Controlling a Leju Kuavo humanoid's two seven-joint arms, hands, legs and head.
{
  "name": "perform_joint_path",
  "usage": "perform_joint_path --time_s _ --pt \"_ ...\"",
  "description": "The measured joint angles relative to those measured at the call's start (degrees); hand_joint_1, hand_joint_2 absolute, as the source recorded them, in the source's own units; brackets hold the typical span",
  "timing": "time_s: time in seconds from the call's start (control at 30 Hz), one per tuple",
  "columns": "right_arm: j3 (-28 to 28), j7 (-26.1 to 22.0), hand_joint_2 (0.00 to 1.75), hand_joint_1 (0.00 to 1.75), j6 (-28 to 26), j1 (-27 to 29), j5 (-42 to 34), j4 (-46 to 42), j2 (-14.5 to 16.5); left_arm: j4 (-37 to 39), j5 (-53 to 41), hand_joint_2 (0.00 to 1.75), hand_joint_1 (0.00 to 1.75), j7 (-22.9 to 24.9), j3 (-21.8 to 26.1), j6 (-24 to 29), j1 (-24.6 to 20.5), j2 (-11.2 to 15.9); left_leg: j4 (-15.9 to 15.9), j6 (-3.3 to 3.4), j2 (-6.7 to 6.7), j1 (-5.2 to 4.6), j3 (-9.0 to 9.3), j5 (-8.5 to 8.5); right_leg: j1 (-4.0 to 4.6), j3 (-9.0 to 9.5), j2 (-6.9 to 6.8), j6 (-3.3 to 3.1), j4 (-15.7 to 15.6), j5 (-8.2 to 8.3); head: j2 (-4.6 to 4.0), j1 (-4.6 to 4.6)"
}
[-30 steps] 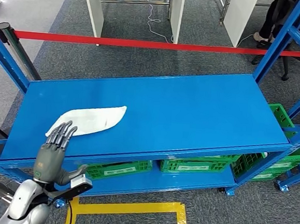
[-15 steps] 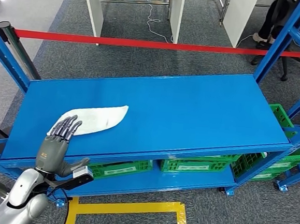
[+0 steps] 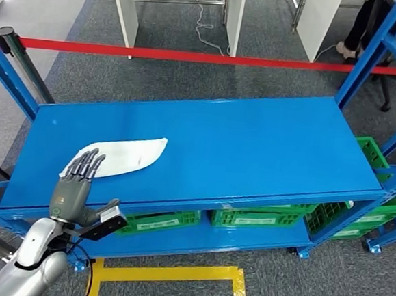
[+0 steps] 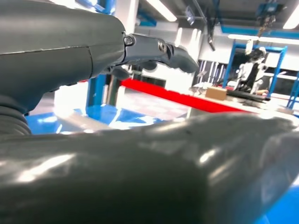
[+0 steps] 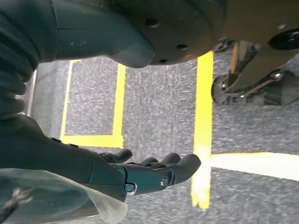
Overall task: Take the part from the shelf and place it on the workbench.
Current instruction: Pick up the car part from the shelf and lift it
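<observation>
Early days — the white part (image 3: 116, 157) lies ungrasped on the blue shelf (image 3: 247, 148), left hand (image 3: 73, 187) at its seven-o'clock end, fingers (image 3: 87, 164) spread over the edge — lifting and workbench placement remain.

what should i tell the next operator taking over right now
Left hand: open, fingers spread over the near end of the white part, not gripping it.
Right hand: open, holding nothing, hanging over the grey floor with yellow lines.
The part lies flat on the blue shelf, toward its left side.
Done: left hand has reached the part.
Left: grasp it, lift it off the shelf, carry it to the workbench and set it down.
</observation>
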Motion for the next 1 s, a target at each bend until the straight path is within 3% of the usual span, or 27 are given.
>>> perform_joint_path --time_s 0.07,0.13,0.17,0.23,0.27,0.3,0.33,0.37,0.4,0.47,0.57,0.63,0.7,0.77,0.8,0.83,0.87,0.93,1.0 --pt "0.0 0.1 1.75 0.0 -0.1 0.0 0.0 0.0 0.0 0.3 -0.8 0.0 0.0 0.5 0.0 0.0 -0.3 -0.1 0.3 -0.4 0.0 0.0 -0.31 -0.1 0.1 -0.11 0.07 -0.99 0.1 -0.16 0.0 -0.09" --pt "0.0 0.1 1.75 0.0 -0.2 0.1 0.0 0.1 0.0 0.4 -1.3 0.0 0.0 1.0 -0.1 0.0 -0.4 -0.2 1.8 -0.8 0.0 0.14 -0.95 -1.28 0.01 -0.14 0.09 -1.78 0.1 -0.18 0.0 -0.25" --pt "0.0 0.1 1.75 0.0 -0.2 0.1 0.0 0.1 0.0 0.5 -1.4 0.0 0.0 1.2 -0.1 -0.1 -0.5 -0.2 4.2 -1.01 0.0 0.18 -2.06 -2.7 -0.03 -0.12 0.08 -2.13 0.0 -0.17 -0.01 -0.36" --pt "0.0 0.1 1.75 0.0 -0.2 0.0 0.0 0.1 0.0 0.7 -1.5 0.0 0.0 1.3 -0.1 -0.1 -0.6 -0.2 12.1 -1.21 -0.01 0.19 -5.77 -6.24 0.13 -0.17 0.07 -2.54 0.0 -0.23 -0.01 -0.54" --pt "0.0 0.1 1.75 0.0 -0.2 0.0 0.0 0.1 0.0 0.8 -1.5 0.0 0.0 1.3 -0.1 -0.2 -0.6 -0.2 15.7 -1.19 -0.01 0.18 -7.58 -7.38 0.25 -0.17 0.07 -2.62 0.0 -0.25 -0.01 -0.55" --pt "0.0 0.2 1.75 0.0 -0.2 0.1 0.0 0.1 0.0 0.9 -1.5 0.0 0.0 1.3 -0.1 -0.2 -0.6 -0.2 17.5 -1.08 -0.01 0.17 -8.63 -7.44 0.38 -0.16 0.09 -2.67 0.0 -0.26 0.0 -0.55" --pt "0.0 0.2 1.75 0.0 -0.2 0.1 0.0 0.1 0.0 1.0 -1.5 0.0 0.0 1.3 -0.1 -0.2 -0.6 -0.2 17.1 -0.85 -0.02 0.12 -8.69 -6.37 0.53 -0.1 0.13 -2.69 0.0 -0.26 0.0 -0.56" --pt "0.0 0.2 1.75 0.0 -0.2 0.1 0.0 0.1 0.0 1.1 -1.5 0.0 0.0 1.3 -0.1 -0.2 -0.6 -0.2 14.4 -0.5 -0.02 0.03 -7.69 -4.3 0.67 0.0 0.19 -2.7 0.0 -0.26 0.0 -0.55" --pt "0.0 0.2 1.75 0.0 -0.2 0.1 0.0 0.1 0.0 1.1 -1.5 0.0 0.0 1.3 -0.1 -0.2 -0.6 -0.2 10.4 -0.03 -0.03 -0.14 -6.03 -1.87 0.77 0.1 0.24 -2.7 0.0 -0.27 0.0 -0.56" --pt "0.0 0.1 1.75 0.0 -0.2 0.0 0.0 0.2 0.0 1.1 -1.5 0.0 0.0 1.4 -0.1 -0.2 -0.8 -0.2 3.6 0.8 -0.05 -0.58 -3.17 0.91 0.98 0.02 0.28 -2.54 0.1 -0.22 0.0 -0.49" --pt "0.0 0.3 1.75 0.0 -0.2 0.0 0.0 0.3 0.1 1.2 -1.7 0.0 0.0 1.6 0.0 -0.3 -1.0 -0.2 1.0 1.01 -0.1 -1.0 -2.5 1.15 0.87 -0.41 0.16 -1.81 0.0 0.11 -0.01 -0.46" --pt "0.0 0.5 1.75 0.0 -0.3 0.0 0.0 0.3 0.1 1.3 -2.1 0.0 0.0 2.0 0.0 -0.3 -1.2 -0.3 0.3 1.23 -0.07 -0.72 -2.32 1.67 0.82 -0.84 0.12 -1.19 0.5 -0.44 -0.01 -0.41" --pt "0.0 0.5 1.75 0.0 -0.3 0.0 0.0 0.3 0.1 1.4 -2.8 0.0 0.0 2.5 0.0 -0.4 -1.3 -0.4 -0.3 1.5 0.04 -0.41 -2.22 2.13 0.72 -2.91 0.14 -0.62 4.7 -3.16 0.0 -0.22" --pt "0.0 0.6 1.75 0.0 -0.3 0.1 0.0 0.3 0.0 1.5 -3.6 0.0 0.0 3.2 0.0 -0.4 -1.2 -0.5 -0.3 1.62 0.16 -0.41 -2.36 2.22 0.6 -6.24 0.1 -0.16 12.1 -6.45 0.0 -0.11" --pt "0.0 0.6 1.75 0.0 -0.3 0.3 0.0 0.3 0.0 1.7 -4.0 0.0 0.0 3.5 0.0 -0.4 -1.2 -0.6 -0.3 1.62 0.2 -0.42 -2.37 2.22 0.56 -7.34 0.09 0.0 14.6 -6.99 0.0 -0.12" --pt "0.0 0.6 1.75 0.0 -0.3 0.4 0.0 0.3 0.0 1.8 -4.3 0.0 0.0 3.7 0.0 -0.4 -1.1 -0.6 -0.2 1.61 0.21 -0.42 -2.35 2.21 0.54 -7.55 0.09 0.1 15.1 -6.48 0.0 -0.11" --pt "0.0 0.6 1.75 0.0 -0.3 0.5 0.0 0.3 0.0 1.8 -4.5 0.0 0.0 3.9 0.0 -0.4 -1.1 -0.6 -0.2 1.56 0.18 -0.41 -2.3 2.18 0.5 -6.61 0.08 0.1 13.1 -4.9 0.0 -0.1" --pt "0.0 0.6 1.75 0.0 -0.3 0.5 0.0 0.3 0.0 1.9 -4.7 0.0 0.0 4.1 0.0 -0.4 -1.1 -0.6 -0.1 1.28 0.1 -0.49 -2.19 2.0 0.44 -2.85 0.04 -0.1 5.6 -1.3 -0.01 -0.1" --pt "0.0 0.5 1.75 0.0 -0.4 0.5 0.0 0.3 0.0 2.0 -4.9 0.0 0.0 4.2 0.1 -0.4 -1.2 -0.6 0.2 0.78 0.04 -0.72 -2.39 1.87 0.47 -0.11 0.08 -0.62 0.3 -0.02 -0.01 -0.18"
